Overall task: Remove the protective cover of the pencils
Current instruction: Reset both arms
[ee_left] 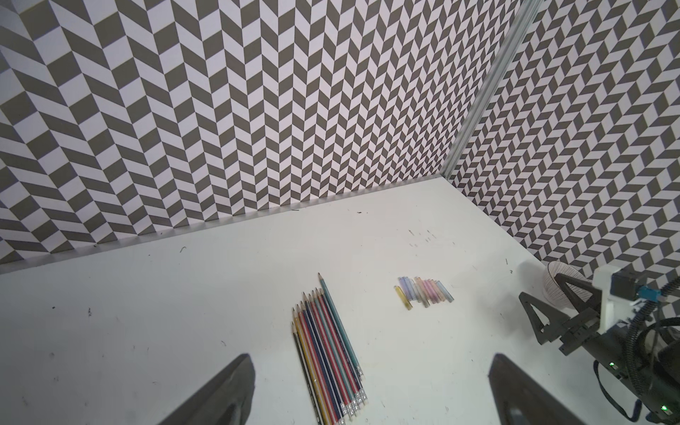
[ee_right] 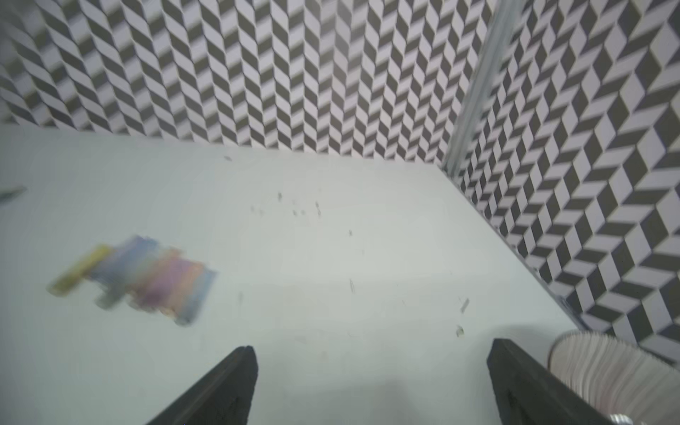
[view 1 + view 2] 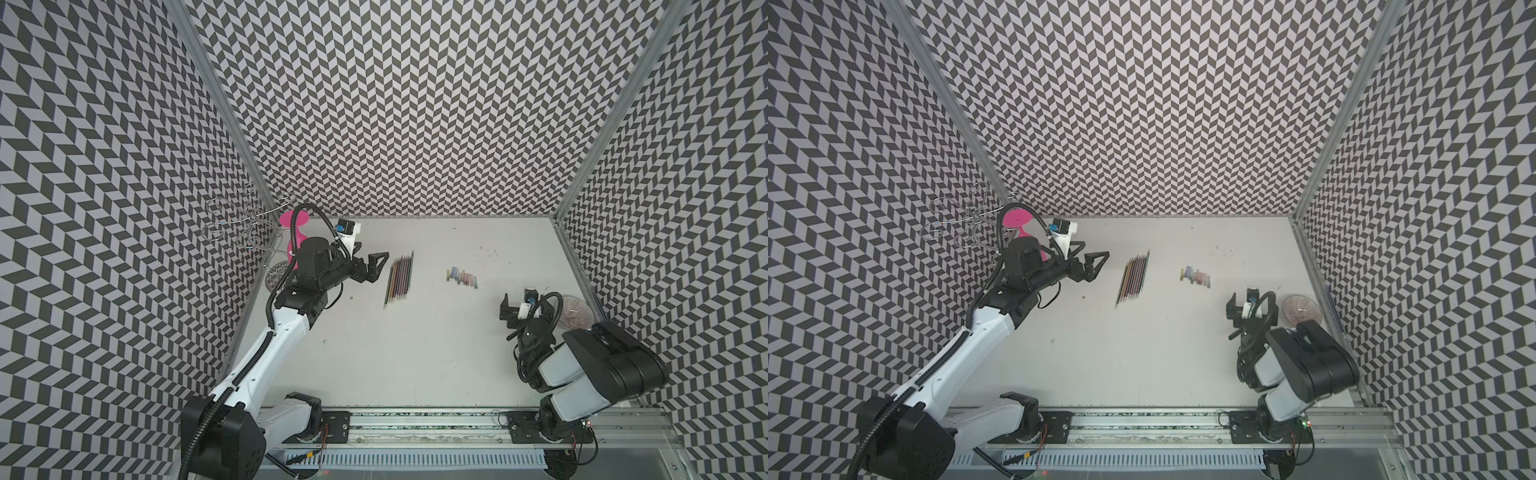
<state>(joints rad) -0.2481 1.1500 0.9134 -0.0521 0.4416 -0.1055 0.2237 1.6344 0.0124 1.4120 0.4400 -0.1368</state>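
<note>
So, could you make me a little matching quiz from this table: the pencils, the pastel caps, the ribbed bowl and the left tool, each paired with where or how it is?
Things:
1. pencils
2. pastel caps
3. ribbed bowl
4. left tool

States or places:
A. open, holding nothing
B. lying side by side, points bare
C. beside the right arm
D. a short cluster, apart from the pencils

Pairs: 1-B, 2-D, 3-C, 4-A

Pastel caps (image 2: pixel 136 279) blurred in the right wrist view; pink object (image 3: pixel 286 219) (shape unclear) half behind left arm (image 3: pixel 286 332)
</note>
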